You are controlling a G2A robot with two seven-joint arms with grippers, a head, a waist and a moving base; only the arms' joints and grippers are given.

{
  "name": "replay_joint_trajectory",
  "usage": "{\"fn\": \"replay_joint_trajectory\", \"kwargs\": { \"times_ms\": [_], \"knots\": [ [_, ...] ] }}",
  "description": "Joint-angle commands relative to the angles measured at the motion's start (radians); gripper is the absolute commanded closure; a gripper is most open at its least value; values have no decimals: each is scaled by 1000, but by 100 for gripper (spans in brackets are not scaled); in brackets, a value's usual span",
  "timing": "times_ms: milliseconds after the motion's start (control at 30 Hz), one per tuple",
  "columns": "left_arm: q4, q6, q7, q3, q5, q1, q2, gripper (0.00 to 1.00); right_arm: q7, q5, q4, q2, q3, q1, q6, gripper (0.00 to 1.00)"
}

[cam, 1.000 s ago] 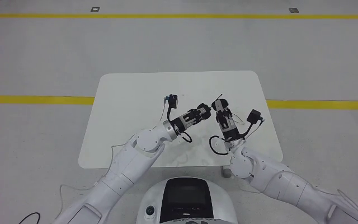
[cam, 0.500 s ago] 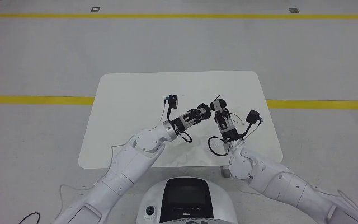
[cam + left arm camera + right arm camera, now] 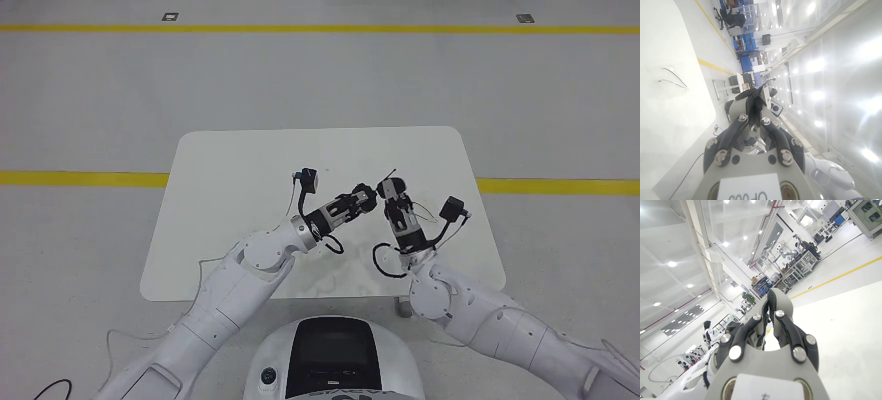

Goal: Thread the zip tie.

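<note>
Over the table (image 3: 220, 200), left gripper (image 3: 370, 194) and right gripper (image 3: 384, 187) both pinch the zip tie (image 3: 390, 175), which we judge light, springy and slick, best held close to its tip.

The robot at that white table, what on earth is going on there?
It is working on threading a zip tie. Both arms are held over the table, with the left gripper and right gripper both shut and tip to tip. A thin black strip, the zip tie, pokes out where they meet; whether it is threaded yet is too fine to see.
</note>
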Motion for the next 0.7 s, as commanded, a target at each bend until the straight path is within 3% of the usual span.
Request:
{"fn": "replay_joint_trajectory", "kwargs": {
  "times_ms": [0, 300, 400, 500, 567, 667],
  "knots": [
    [0, -1, 2, 0, -1, 0, 0, 100, -28, -35, 1, 4, -8, 0, 0, 0],
    [-3, -13, 16, -8, -28, 3, -1, 100, -152, -125, 35, 29, -57, 19, 0, 0],
    [-5, -17, 18, -11, -46, 5, -2, 100, -202, -167, 69, 40, -77, 27, 0, 0],
    [-9, -25, 27, -20, -81, 7, -3, 100, -246, -243, 157, 46, -89, 38, 0, 0],
    [-38, -27, 57, -27, -51, 2, -4, 100, -251, -243, 166, 45, -88, 37, 0, 0],
    [-38, -27, 57, -27, -51, 2, -4, 100, -251, -243, 166, 45, -88, 37, 0, 0]
  ]
}}
